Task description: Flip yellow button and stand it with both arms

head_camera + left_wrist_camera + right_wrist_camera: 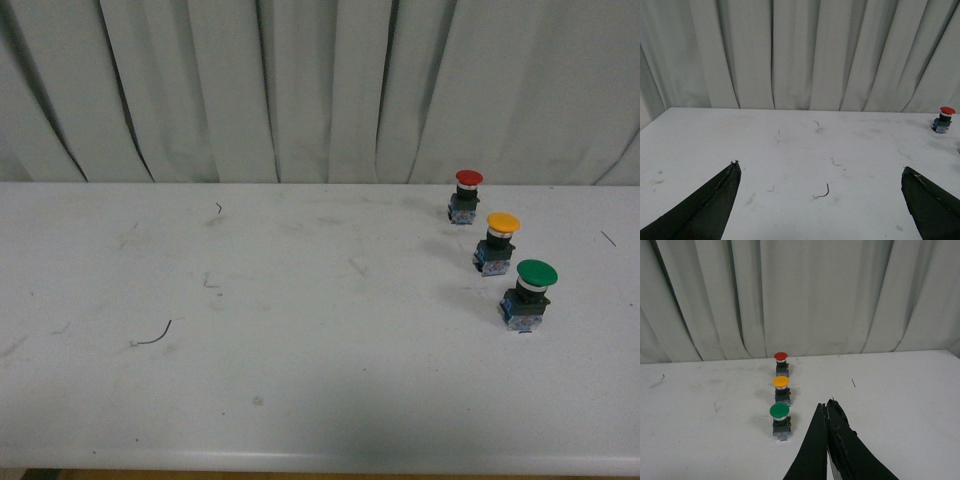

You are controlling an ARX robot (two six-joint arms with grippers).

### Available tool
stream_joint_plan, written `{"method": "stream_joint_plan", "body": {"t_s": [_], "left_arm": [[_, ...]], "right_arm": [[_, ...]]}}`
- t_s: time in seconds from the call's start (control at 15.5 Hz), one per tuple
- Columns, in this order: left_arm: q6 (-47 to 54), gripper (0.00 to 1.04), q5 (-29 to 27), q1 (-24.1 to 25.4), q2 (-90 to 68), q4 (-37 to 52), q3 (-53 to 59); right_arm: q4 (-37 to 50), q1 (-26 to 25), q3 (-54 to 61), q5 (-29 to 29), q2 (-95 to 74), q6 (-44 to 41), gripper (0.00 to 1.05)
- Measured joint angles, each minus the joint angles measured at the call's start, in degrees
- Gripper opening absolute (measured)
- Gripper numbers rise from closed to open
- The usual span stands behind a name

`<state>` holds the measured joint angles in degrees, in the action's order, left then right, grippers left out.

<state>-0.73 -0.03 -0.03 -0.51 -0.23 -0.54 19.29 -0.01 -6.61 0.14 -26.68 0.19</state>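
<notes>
The yellow button (pixel 498 243) stands upright on the white table (pixel 300 330) at the right, cap up, between a red-capped button (pixel 465 195) and a green-capped button (pixel 530 294). It also shows in the right wrist view (pixel 781 389). No arm shows in the front view. My right gripper (pixel 827 404) is shut and empty, beside the green-capped button (pixel 780 420) and apart from it. My left gripper (pixel 820 167) is open and empty over bare table, far from the yellow button, which is out of the left wrist view.
A small bent dark wire (pixel 153 336) lies on the table's left part; it also shows in the left wrist view (pixel 823 191). The red-capped button (pixel 943 119) shows at that view's edge. A pale curtain (pixel 300 90) hangs behind the table.
</notes>
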Motion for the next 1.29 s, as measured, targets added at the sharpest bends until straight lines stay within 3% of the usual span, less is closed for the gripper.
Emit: {"method": "stream_joint_plan", "body": {"t_s": [0.77,0.9,0.97,1.1,1.16,1.29], "left_arm": [[0.0,0.98,0.0,0.0,0.0,0.0,0.0],[0.0,0.98,0.0,0.0,0.0,0.0,0.0],[0.0,0.98,-0.02,0.0,0.0,0.02,0.0],[0.0,0.98,0.0,0.0,0.0,0.02,0.0],[0.0,0.98,0.0,0.0,0.0,0.04,0.0],[0.0,0.98,0.0,0.0,0.0,0.02,0.0]], "right_arm": [[-7.89,0.0,5.97,-0.02,15.65,-0.02,0.02],[-11.1,0.0,5.95,0.0,17.92,-0.02,0.02],[-19.65,0.0,5.95,-0.13,24.24,-0.02,0.02],[-19.47,0.0,5.95,-0.15,26.47,-0.02,0.02],[-19.47,0.0,5.95,-0.15,26.47,-0.04,0.23],[-19.47,0.0,5.95,-0.15,26.47,-0.04,0.43]]}}
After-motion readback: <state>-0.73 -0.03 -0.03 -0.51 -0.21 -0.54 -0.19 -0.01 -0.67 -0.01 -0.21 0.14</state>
